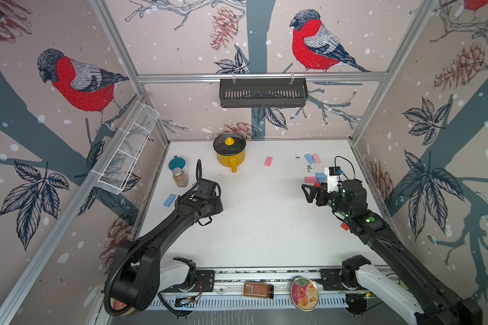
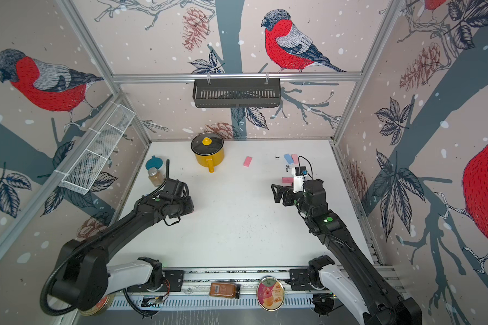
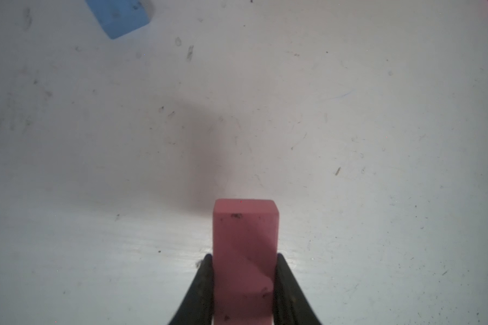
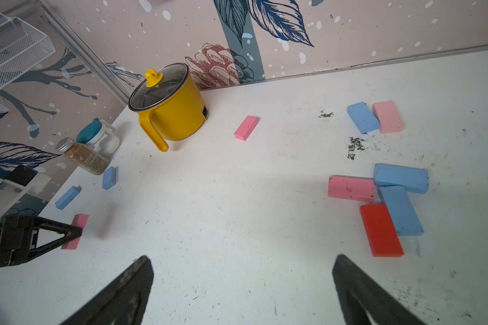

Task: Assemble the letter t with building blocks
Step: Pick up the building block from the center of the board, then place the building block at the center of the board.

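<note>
Nearest, the left jaws clamp a pink block (image 3: 245, 239) just above bare worktop (image 3: 378, 168); the right jaws gape wide, empty. Farther right, four touching blocks (image 4: 400, 211) make a ragged, T-like huddle, perhaps a start. Other blocks (image 4: 246, 128) lie scattered farther back, so most work seems left.
</note>
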